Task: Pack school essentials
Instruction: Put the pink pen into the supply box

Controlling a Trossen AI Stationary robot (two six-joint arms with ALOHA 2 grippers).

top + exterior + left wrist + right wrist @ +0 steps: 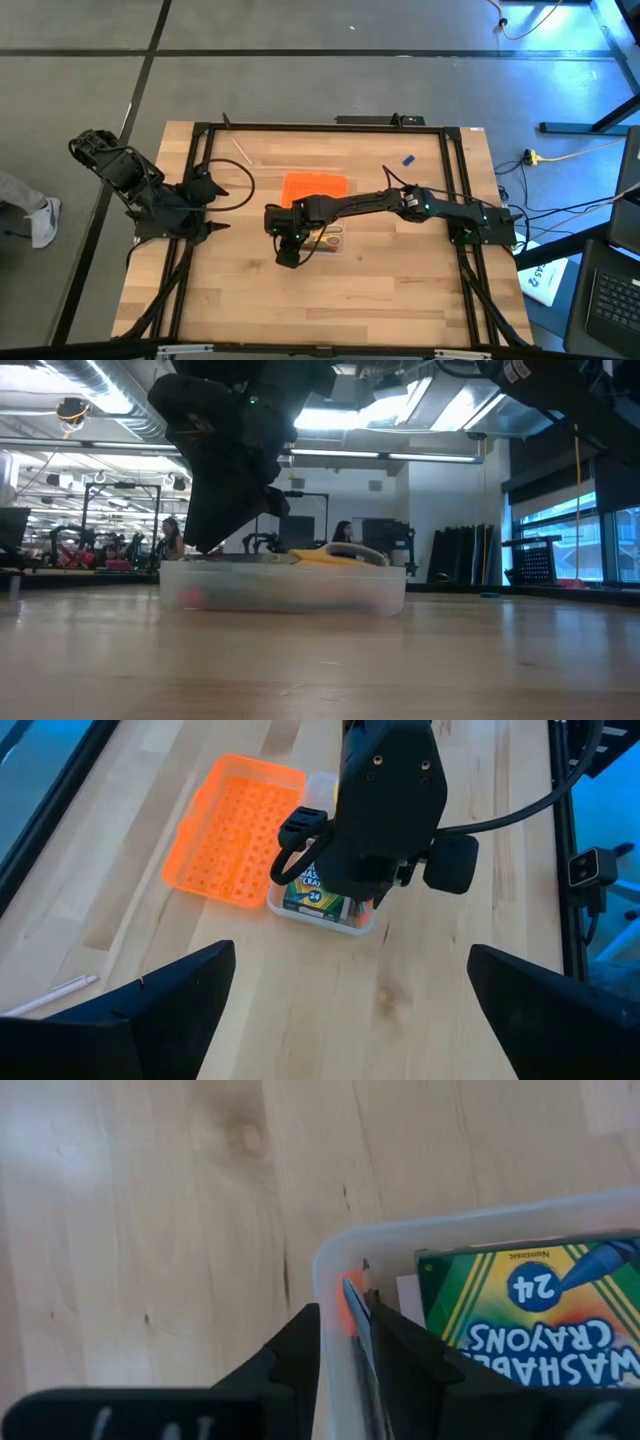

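My right gripper (pixel 287 250) (pixel 347 1304) hangs over the left end of the clear box (pixel 326 239) (pixel 283 588), part open over a thin pencil (pixel 358 1335). The green-yellow crayon box (pixel 530 1308) (pixel 314 898) lies flat in the clear box. Beside it are the yellow-handled scissors (pixel 336 555). Another pale pencil (pixel 242 152) and a tiny blue piece (pixel 408 159) lie on the table toward the far edge. My left gripper (pixel 221 209) (pixel 350 1020) waits open at the table's left. The pink block is not visible. My right gripper is over the thin pencil with its two fingers (pixel 400 1345) apart, coming from above and pointing down. The pencil runs along the fingers. Its red-tipped end (pixel 346 1308) sits just inside the clear box's corner wall (pixel 327 1280), next to the crayon box.
The orange lid (pixel 315 187) (pixel 232 825) lies open side up on the table, against the clear box's far side. A black frame (pixel 300 127) borders the table. Bare wood (pixel 330 300) stretches along the near side. People show in the room behind.
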